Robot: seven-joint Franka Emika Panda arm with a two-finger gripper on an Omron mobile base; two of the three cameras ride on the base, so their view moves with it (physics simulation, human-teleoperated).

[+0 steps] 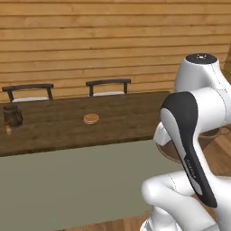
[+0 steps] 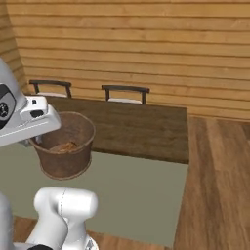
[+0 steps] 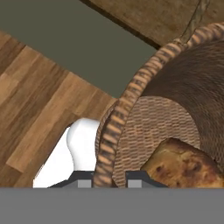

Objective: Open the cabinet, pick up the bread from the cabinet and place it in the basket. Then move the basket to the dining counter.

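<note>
1. The robot is in the last step — carrying the basket (image 2: 66, 146) toward the dining counter (image 2: 141, 129). The right base view shows the basket held up off the floor at the near edge of the counter, not yet set on it.
2. The gripper (image 3: 110, 180) is clamped on the basket's rim: in the hand view one dark finger tip sits outside the woven wall and the other inside, with the rim between them.
3. The bread (image 3: 181, 164) already lies in the basket, on its woven bottom near the gripped side, so the pick-and-place part looks done.
4. The next move, as judged from here, calls for lifting the basket clear of the counter edge, bringing it over the wooden top and lowering it level before letting go — a tilt could roll the bread out.
5. Counted: one basket, one bread, one counter, two dark chairs (image 1: 28, 91) behind it, one flat tan disc (image 1: 91, 118) and one dark glass mug (image 1: 12, 116) on the top
</note>
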